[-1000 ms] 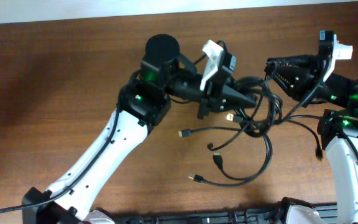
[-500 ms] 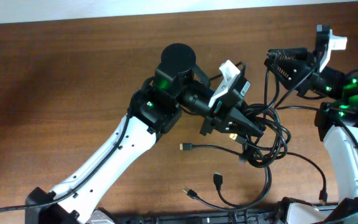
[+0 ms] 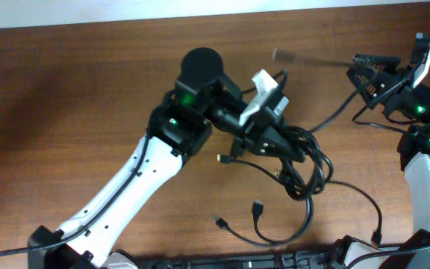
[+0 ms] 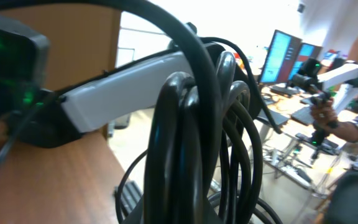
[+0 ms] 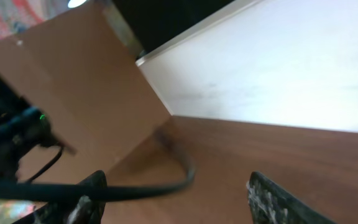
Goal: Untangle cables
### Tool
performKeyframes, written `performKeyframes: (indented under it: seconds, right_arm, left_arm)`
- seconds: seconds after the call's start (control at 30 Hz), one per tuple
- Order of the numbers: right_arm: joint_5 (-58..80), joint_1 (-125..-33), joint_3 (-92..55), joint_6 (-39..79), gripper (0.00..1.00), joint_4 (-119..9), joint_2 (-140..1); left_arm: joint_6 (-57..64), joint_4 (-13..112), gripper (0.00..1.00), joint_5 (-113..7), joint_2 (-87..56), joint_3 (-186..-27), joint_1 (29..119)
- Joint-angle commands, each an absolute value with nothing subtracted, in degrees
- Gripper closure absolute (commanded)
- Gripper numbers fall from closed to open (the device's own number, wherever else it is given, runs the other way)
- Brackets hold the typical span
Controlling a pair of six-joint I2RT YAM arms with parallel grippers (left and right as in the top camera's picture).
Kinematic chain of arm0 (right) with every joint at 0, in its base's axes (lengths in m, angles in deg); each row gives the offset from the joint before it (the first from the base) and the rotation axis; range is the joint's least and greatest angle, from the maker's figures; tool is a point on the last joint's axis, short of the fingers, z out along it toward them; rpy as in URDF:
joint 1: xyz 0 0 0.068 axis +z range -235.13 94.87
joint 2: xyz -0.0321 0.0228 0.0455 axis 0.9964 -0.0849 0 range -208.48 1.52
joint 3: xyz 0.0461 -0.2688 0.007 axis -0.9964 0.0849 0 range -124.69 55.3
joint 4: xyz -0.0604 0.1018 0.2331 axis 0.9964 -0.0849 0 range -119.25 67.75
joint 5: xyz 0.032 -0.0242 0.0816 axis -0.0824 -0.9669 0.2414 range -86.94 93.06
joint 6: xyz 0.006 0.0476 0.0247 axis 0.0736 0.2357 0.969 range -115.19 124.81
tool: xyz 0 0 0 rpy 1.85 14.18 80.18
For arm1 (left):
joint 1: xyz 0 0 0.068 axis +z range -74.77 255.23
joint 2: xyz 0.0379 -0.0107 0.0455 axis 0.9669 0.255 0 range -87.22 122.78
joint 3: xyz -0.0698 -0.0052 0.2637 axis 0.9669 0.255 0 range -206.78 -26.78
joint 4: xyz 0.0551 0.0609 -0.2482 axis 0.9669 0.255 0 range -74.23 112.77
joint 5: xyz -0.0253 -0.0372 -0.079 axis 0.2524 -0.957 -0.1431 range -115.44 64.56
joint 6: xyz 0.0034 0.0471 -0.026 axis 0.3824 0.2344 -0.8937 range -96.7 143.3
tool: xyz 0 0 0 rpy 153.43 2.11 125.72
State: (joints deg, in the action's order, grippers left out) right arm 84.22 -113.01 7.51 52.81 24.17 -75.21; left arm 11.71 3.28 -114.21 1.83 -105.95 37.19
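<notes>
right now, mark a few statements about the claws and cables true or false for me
1. The left claw is clamped on the bunch of cables. True.
2. The right claw is pressed shut. False: in the right wrist view its fingers stand wide apart.
3. The cables are laid out straight, side by side. False: they are bunched in tangled loops at the left claw, with loose plug ends trailing below.
4. One strand runs from the bunch up toward the right claw. True.
</notes>
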Motion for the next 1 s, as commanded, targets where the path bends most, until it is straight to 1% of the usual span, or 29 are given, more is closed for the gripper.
performKeyframes:
  seconds: [0.0,0.03,0.07,0.1,0.17,0.27,0.47,0.6,0.97]
  right_arm:
    - [91.6,-113.2,7.0,53.5,0.24,24.3,-75.3]
    - [92.0,-113.1,7.0,54.1,0.23,24.1,-75.3]
    - [92.0,-113.0,7.1,56.3,0.14,24.2,-75.2]
    - [92.0,-112.8,7.1,57.3,0.09,25.0,-75.2]
    - [92.0,-112.1,7.1,58.8,0.05,26.8,-74.8]
    - [92.0,-110.7,7.1,62.6,0.00,31.1,-74.6]
    - [92.0,-104.6,7.1,73.6,0.00,44.5,-74.6]
    - [92.0,-101.8,7.1,77.7,0.00,50.2,-74.6]
    - [91.8,-97.4,7.1,77.9,0.00,50.7,-74.6]
  left_arm:
    - [12.2,2.3,1.00,-113.8,0.8,-106.5,40.2]
    - [12.2,2.3,1.00,-113.0,0.8,-106.5,40.8]
    - [12.2,2.3,1.00,-112.4,0.8,-106.5,41.8]
    - [12.2,2.3,1.00,-111.9,0.8,-106.5,42.6]
    - [12.2,2.5,1.00,-110.2,0.8,-106.5,44.0]
    - [12.2,3.0,1.00,-105.9,0.8,-106.5,45.4]
    - [12.2,4.7,1.00,-96.0,0.8,-106.5,46.3]
    - [12.2,5.1,1.00,-93.1,0.8,-106.5,46.3]
    - [12.2,4.9,1.00,-92.8,0.8,-106.5,46.3]
